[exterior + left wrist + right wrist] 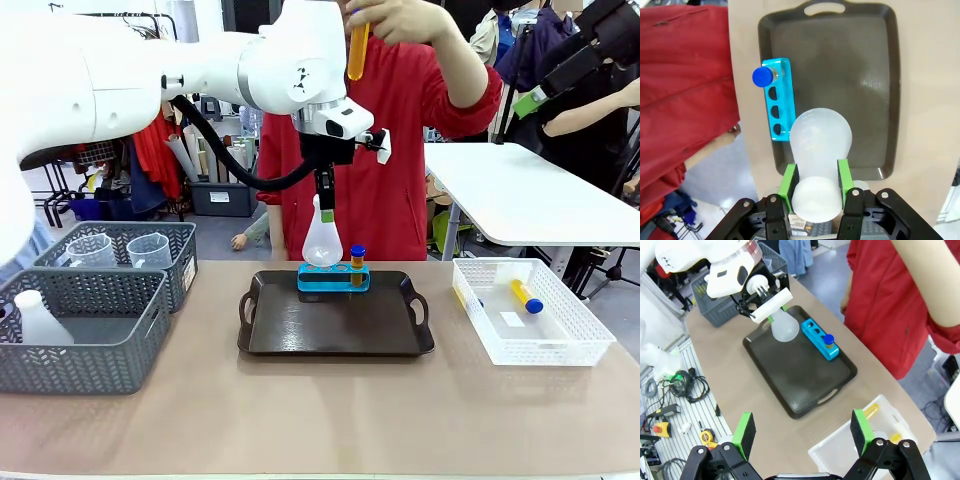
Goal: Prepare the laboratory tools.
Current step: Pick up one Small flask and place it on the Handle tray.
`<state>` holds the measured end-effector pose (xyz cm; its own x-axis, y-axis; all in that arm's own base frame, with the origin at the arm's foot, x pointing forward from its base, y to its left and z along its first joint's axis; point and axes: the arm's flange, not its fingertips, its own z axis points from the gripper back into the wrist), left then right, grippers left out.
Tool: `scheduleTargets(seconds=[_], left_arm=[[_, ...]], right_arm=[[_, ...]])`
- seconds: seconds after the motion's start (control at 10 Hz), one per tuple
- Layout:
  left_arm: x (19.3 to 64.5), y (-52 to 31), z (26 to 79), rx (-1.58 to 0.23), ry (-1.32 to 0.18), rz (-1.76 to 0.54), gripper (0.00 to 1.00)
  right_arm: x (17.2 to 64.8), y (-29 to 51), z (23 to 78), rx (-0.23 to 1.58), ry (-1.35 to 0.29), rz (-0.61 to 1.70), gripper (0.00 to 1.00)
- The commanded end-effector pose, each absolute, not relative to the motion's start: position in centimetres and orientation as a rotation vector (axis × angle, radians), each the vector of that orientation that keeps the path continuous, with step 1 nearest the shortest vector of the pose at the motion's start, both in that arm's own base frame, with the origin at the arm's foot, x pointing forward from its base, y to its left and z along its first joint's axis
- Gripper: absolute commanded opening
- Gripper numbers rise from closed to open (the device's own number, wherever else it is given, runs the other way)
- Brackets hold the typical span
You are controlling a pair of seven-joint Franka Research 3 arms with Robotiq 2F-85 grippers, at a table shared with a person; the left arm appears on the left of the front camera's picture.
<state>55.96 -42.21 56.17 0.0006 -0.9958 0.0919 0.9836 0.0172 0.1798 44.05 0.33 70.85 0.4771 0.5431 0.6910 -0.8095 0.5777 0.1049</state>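
the translucent white conical flask point(322, 240), smooth and bulbous below a narrow neck, hung upright at the far edge of the dark glossy tray point(335, 335), just beside the small blue tube rack point(325, 280). we could not tell whether its base touched the tray. the left gripper point(817, 175) was clamped on the flask's neck, its green pads point(788, 180) pressed flat to either side. in the rack's end hole stood a slim orange-filled tube point(357, 264) with a round blue cap. higher up, the person's hand point(400, 20) held another orange tube point(357, 50) upright. a third tube point(526, 296) lay in the white mesh bin point(560, 352) at the right. a clear measuring beaker point(150, 250) sat in the far grey woven basket point(185, 265). the right gripper point(802, 432) was spread wide, gripping nothing.
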Motion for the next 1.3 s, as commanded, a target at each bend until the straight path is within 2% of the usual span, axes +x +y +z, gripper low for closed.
scheduleTargets(seconds=[0.0, 0.2, 0.4, 1.2], left_arm=[[55.9, -42.3, 55.8, 0.074, -0.221, -1.554, 0.0], [56.0, -42.3, 55.9, 0.069, -0.213, -1.556, 0.0], [57.5, -44.8, 53.9, 0.015, -0.197, -1.634, 0.0], [62.0, -54.6, 47.5, -0.015, -0.111, -1.837, 0.0]], right_arm=[[44.0, 0.4, 71.0, 0.464, -0.666, 0.867, 1.0], [44.0, 0.4, 71.0, 0.464, -0.666, 0.867, 1.0], [44.0, 0.4, 71.0, 0.464, -0.666, 0.867, 1.0], [44.0, 0.4, 71.0, 0.464, -0.666, 0.867, 1.0]])
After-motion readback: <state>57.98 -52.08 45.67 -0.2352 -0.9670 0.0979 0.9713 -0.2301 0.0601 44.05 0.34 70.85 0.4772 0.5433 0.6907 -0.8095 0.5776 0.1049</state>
